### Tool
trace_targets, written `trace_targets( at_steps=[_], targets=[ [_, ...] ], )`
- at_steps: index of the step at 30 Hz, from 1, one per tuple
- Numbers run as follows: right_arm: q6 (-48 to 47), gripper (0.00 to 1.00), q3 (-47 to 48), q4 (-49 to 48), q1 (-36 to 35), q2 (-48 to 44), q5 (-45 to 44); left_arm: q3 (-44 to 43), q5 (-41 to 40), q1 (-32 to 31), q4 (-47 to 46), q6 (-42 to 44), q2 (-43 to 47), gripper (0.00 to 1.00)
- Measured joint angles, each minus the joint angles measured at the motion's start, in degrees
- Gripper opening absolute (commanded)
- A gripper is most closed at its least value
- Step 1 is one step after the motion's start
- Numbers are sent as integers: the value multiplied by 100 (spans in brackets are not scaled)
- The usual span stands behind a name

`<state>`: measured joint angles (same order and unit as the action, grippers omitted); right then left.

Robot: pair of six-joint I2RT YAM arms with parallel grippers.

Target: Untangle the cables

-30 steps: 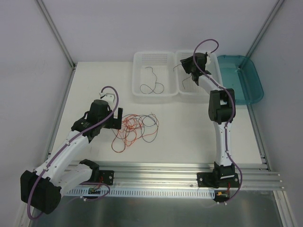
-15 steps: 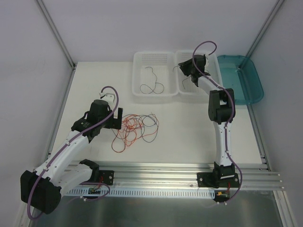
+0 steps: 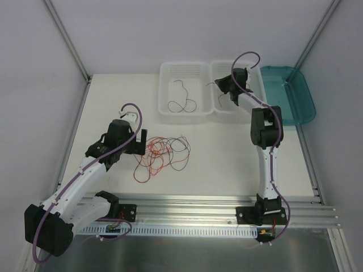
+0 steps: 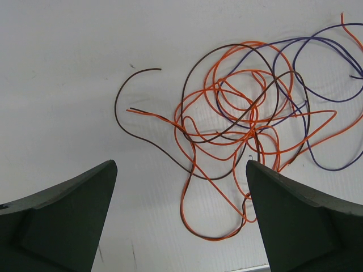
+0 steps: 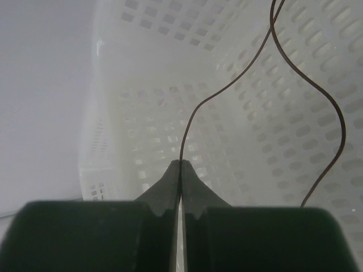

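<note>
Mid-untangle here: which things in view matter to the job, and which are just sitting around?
Part of the job:
- tangled cables
- brown cable, pinched in the right tool
- dark cable in the left white basket
- right white basket
- left tool, open

Just lying about:
- teal tray

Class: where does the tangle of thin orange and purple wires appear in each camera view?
Top external: tangle of thin orange and purple wires, centre-left.
Left wrist: centre to right edge.
Right wrist: not in it; only one thin brown wire.
Shared landmark: black left end effector beside it.
</note>
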<state>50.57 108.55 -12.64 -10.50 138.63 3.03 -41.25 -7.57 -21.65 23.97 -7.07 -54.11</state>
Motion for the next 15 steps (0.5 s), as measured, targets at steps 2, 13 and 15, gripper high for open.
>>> trace_targets(
  at_steps=[2, 13, 15],
  targets=[
    [0, 1, -133, -31, 37, -105, 52, 0, 0, 0, 0, 0, 2, 99],
    [-68, 1, -286, -382, 354, -949, 667, 0, -2, 0, 0, 0, 22, 99],
    [-223, 1, -369, -361, 407, -1158, 693, 0, -2, 0, 0, 0, 22, 99]
  ],
)
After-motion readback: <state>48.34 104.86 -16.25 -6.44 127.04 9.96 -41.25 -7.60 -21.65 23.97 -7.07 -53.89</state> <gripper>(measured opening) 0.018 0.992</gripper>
